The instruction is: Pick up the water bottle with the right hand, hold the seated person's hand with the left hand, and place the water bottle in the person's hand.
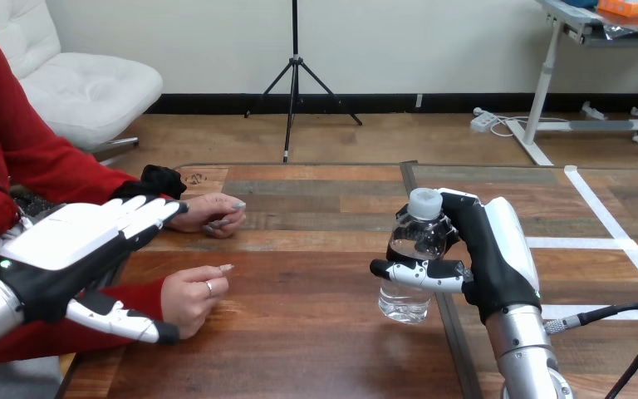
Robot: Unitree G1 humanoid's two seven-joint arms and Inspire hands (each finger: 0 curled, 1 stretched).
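Right hand [498, 262], thumb and fingers curled round the upright water bottle [411, 287] over the table's [299, 332] right-centre; left hand [71, 241], fingers straight, beside the person's hands [193, 295], well apart from the bottle.

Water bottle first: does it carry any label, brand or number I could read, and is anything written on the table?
On the water bottle, gripped by the robot's right hand: clear plastic, no label or print visible.
On the table: a small dark mark near the far edge, too small to read.
White tape lines on the table: plain, no words.
So nothing here can be read.
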